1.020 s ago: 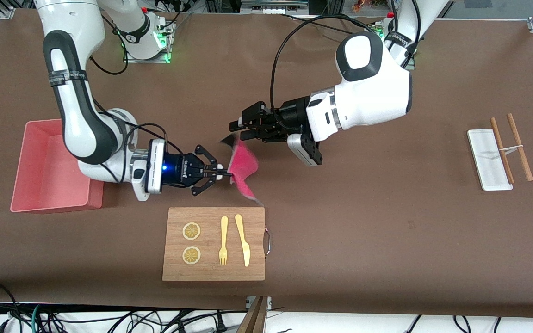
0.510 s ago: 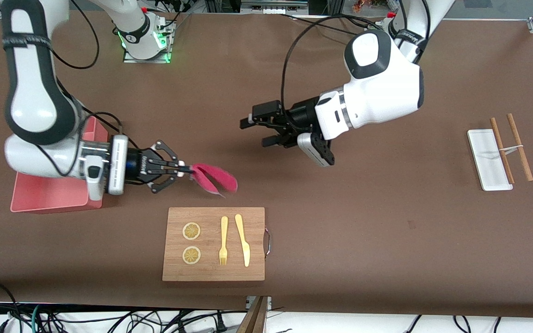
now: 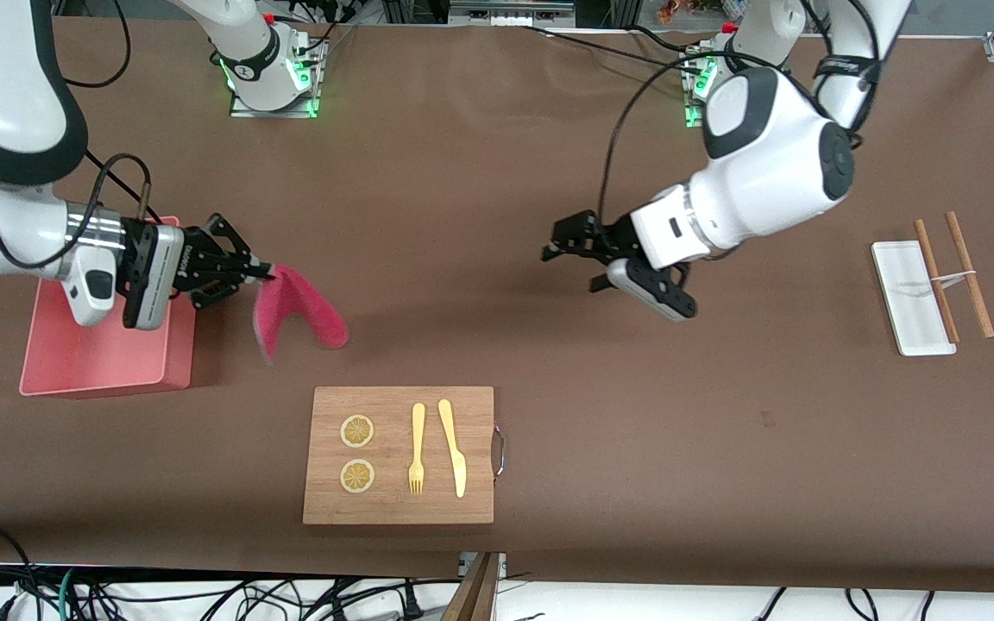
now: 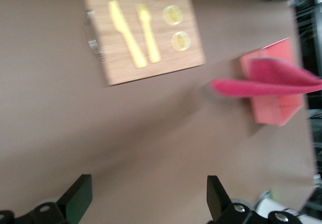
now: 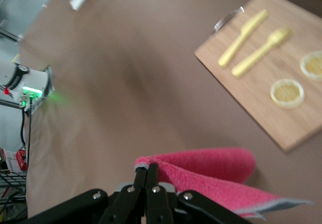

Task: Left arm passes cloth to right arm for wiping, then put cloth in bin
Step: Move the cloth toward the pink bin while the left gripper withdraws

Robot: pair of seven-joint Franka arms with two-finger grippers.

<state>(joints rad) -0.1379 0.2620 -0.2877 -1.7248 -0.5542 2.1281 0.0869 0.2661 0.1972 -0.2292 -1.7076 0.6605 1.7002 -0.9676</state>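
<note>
The magenta cloth [image 3: 300, 309] hangs folded from my right gripper [image 3: 266, 273], which is shut on one of its edges. It hangs in the air over the brown table, just beside the pink bin [image 3: 74, 358]. In the right wrist view the black fingertips [image 5: 147, 172] pinch the cloth [image 5: 211, 166] tightly. My left gripper [image 3: 570, 266] stands open and empty over the middle of the table, well apart from the cloth. The left wrist view shows its gripper [image 4: 147, 194] spread wide over bare table, with the cloth [image 4: 261, 80] and the bin [image 4: 279, 113] far off.
A wooden cutting board [image 3: 398, 500] carrying a yellow fork, a knife and two lemon slices lies nearer to the front camera than the cloth. A narrow white tray [image 3: 907, 297] with two brown sticks sits toward the left arm's end.
The left gripper opened, let go of the cloth and drew back toward its own end. The right gripper carried the cloth away toward the bin.
</note>
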